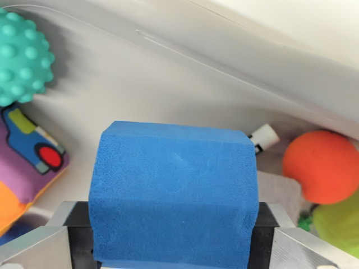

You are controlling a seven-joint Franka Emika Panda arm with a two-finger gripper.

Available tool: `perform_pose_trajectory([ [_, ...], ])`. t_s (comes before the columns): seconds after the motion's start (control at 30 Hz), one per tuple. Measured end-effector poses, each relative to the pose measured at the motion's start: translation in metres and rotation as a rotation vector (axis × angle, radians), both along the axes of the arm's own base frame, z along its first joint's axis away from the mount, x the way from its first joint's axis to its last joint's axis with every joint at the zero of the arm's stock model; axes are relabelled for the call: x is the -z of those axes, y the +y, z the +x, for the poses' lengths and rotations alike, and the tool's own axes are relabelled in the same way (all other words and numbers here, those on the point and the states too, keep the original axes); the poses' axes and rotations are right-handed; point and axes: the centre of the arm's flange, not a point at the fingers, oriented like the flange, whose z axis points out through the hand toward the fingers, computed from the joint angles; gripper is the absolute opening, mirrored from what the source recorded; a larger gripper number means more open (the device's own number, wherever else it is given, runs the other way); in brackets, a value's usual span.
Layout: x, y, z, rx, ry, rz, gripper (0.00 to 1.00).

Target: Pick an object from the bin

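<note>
The gripper (171, 246) is clamped on the blue block (173, 196), which sits between the jaws above the bin (168, 67) floor, apparently already lifted. The grasp is done; next comes a straight raise clear of the bin wall.

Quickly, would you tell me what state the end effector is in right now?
End effector: closed on the blue foam block, held between both fingers.

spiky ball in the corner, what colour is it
Teal: the spiky ball shows at the wrist view's upper left.
</note>
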Motion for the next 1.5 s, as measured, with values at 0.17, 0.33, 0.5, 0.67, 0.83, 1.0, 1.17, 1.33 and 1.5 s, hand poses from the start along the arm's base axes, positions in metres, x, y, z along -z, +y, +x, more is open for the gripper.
perform_pose_trajectory([
  [0.17, -0.02, 0.0, 0.0, 0.0, 0.001, -0.001, 0.0],
  [0.33, -0.043, 0.0, 0.0, -0.001, 0.003, -0.001, 0.0],
  [0.5, -0.063, 0.0, -0.001, -0.001, 0.004, -0.001, 0.0],
  [0.67, -0.08, -0.001, -0.001, -0.002, 0.006, -0.002, 0.0],
  [0.83, -0.099, -0.001, -0.001, -0.002, 0.006, -0.003, 0.0],
  [1.0, -0.116, -0.001, -0.001, -0.003, 0.008, -0.003, 0.0],
  [1.17, -0.13, -0.001, -0.001, -0.003, 0.009, -0.004, 0.0],
  [1.33, -0.142, -0.001, -0.001, -0.003, 0.011, -0.004, 0.0],
  [1.5, -0.15, -0.001, -0.001, -0.003, 0.011, -0.004, 0.0],
])
